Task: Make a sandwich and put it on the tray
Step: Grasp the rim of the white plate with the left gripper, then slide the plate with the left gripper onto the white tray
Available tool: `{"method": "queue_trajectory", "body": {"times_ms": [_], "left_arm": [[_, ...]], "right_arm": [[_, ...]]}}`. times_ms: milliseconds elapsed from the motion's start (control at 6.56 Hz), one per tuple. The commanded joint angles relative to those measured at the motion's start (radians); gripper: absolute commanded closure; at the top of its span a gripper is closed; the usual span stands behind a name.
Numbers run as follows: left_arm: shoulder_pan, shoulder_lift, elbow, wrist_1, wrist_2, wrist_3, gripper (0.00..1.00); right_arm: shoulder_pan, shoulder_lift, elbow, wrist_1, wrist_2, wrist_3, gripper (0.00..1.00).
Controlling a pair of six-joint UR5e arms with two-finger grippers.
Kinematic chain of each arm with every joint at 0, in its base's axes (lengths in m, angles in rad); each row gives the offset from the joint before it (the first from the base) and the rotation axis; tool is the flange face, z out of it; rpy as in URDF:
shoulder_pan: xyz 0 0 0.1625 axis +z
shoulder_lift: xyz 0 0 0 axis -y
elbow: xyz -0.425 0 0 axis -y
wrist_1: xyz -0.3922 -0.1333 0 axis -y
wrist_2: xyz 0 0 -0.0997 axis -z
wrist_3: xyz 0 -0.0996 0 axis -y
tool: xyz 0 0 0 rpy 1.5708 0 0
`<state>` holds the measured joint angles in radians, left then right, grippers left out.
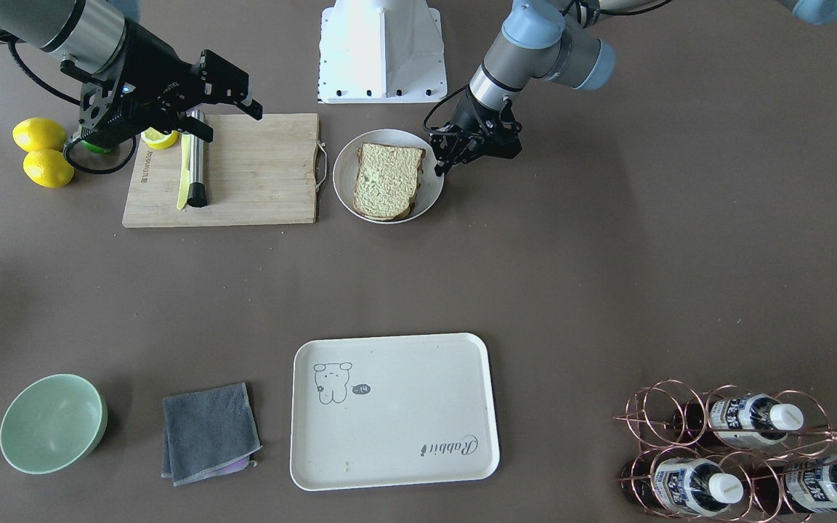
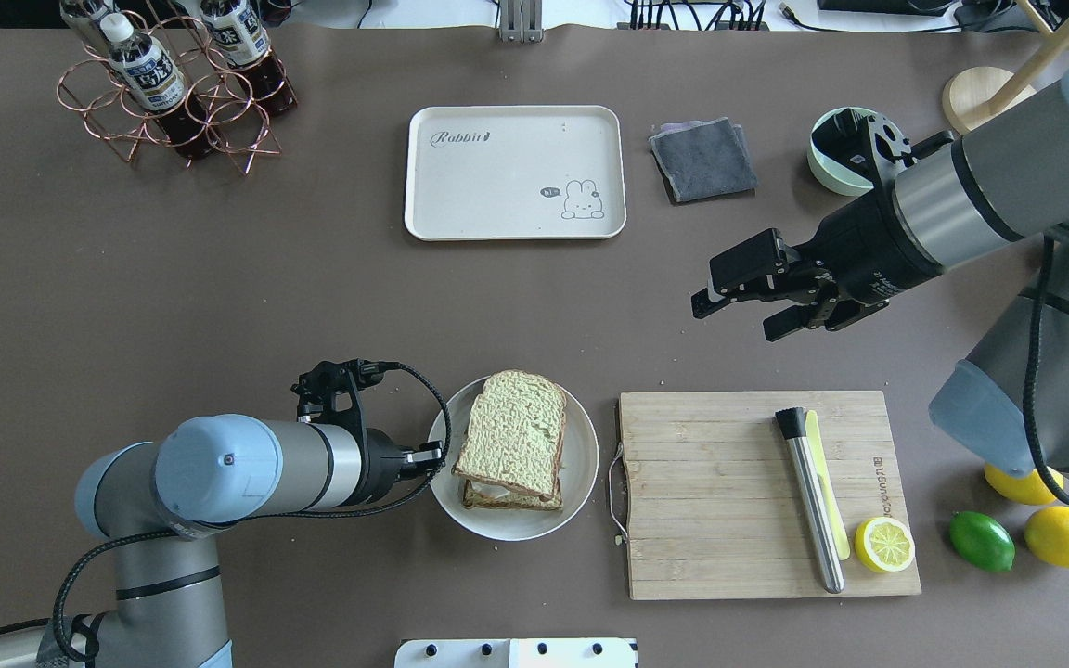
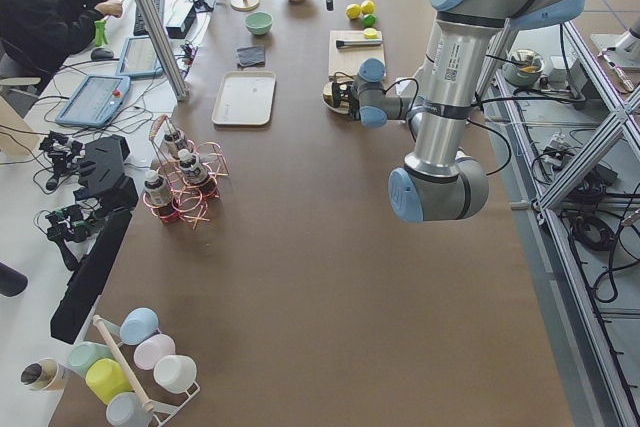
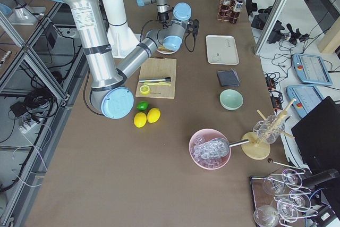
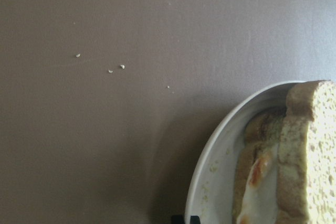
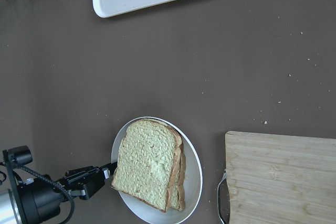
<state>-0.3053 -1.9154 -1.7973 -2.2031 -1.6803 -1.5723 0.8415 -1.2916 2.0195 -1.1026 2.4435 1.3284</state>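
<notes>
The sandwich (image 2: 511, 431) lies on a round white plate (image 2: 581, 464): two greenish-tan bread slices with white egg (image 5: 260, 192) between them. It also shows in the front view (image 1: 388, 180) and the right wrist view (image 6: 149, 163). My left gripper (image 2: 432, 456) is at the plate's left rim, its fingers closed on the rim (image 6: 107, 173). My right gripper (image 2: 729, 311) is open and empty, hovering above the table beyond the cutting board. The cream tray (image 2: 497, 186) lies empty at the far middle of the table.
A wooden cutting board (image 2: 711, 501) right of the plate holds a metal rod (image 2: 808, 501) and a lemon half (image 2: 884, 544). Whole lemons and a lime (image 2: 982, 541) lie further right. A grey cloth (image 2: 703, 158), green bowl (image 2: 822, 167) and bottle rack (image 2: 173, 93) flank the tray.
</notes>
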Motion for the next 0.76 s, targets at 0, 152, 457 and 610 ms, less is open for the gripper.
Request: {"method": "queue_trajectory", "body": {"times_ms": [0,152,457,610], "left_arm": [[-0.026,-0.002,-0.037,0.006,-0.009,-0.003,1.00],[-0.058,-0.023,-0.037,0.011,-0.009,-0.006,1.00],[-0.131,-0.093,-0.024,0.125,-0.009,-0.069,1.00],[-0.168,-0.146,-0.014,0.219,-0.030,-0.086,1.00]], "right_arm": [[0.007,0.000,0.008,0.003,0.000,0.000,0.01],[0.008,-0.002,0.010,0.003,0.000,0.000,0.01],[0.027,0.000,0.010,0.004,-0.014,0.000,0.01],[0.043,0.000,0.008,0.004,-0.043,-0.021,0.01]]}}
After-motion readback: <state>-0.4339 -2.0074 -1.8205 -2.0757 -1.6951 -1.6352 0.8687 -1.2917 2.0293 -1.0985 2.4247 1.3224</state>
